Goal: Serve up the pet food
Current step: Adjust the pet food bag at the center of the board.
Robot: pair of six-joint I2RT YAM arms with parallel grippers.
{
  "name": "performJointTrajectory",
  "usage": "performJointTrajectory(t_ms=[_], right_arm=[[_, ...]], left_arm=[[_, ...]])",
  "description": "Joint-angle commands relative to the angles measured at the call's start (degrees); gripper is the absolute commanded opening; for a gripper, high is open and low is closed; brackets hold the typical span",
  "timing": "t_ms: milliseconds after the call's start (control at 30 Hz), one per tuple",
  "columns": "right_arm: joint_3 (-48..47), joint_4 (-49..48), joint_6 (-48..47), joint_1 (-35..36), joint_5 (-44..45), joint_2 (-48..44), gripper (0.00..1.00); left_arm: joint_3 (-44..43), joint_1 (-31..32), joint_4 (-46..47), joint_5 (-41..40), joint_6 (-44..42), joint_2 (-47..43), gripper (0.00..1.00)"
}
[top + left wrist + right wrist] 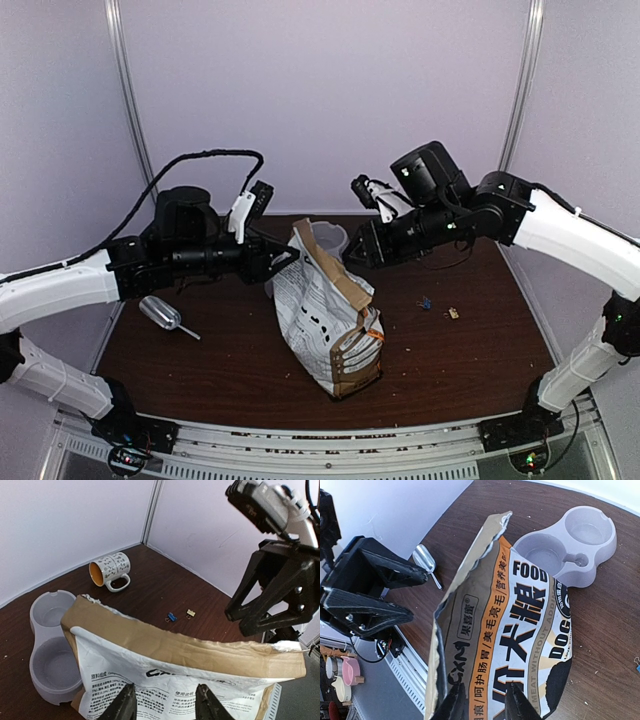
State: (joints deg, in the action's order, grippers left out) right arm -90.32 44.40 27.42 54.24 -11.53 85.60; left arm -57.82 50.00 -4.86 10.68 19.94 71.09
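Left gripper (pixel 165 700), right gripper (pixel 485 696) — both part-spread at your tan printed paper bag (pixel 320 300); the patterned white mug (pixel 111 566) shows only left-wrist.

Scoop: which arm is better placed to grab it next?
Left. The scoop lies on the left side of the table, close by the left arm. The right fingers are across the bag, which stands between them and the scoop.
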Motion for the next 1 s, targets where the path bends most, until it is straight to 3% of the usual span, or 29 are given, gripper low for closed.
performJointTrajectory(t_ms=[0, 267, 700, 967], right_arm=[[3.3, -1.6, 1.5, -1.3, 4.6, -1.1, 0.28], [7.3, -5.5, 2.3, -0.7, -0.2, -1.5, 0.28], [7.6, -20.3, 4.4, 3.5, -3.9, 0.5, 0.29], [6.2, -19.6, 3.0, 6.1, -4.0, 3.5, 0.29]], left_arm=[[-0.5, 0.5, 5.8, -0.3, 3.5, -2.1, 0.43], [0.2, 0.9, 7.3, -1.3, 8.7, -2.8, 0.46], [0.5, 1.0, 7.4, -3.1, 15.1, -2.6, 0.56], [0.5, 1.0, 6.8, -4.8, 17.7, -1.3, 0.59]])
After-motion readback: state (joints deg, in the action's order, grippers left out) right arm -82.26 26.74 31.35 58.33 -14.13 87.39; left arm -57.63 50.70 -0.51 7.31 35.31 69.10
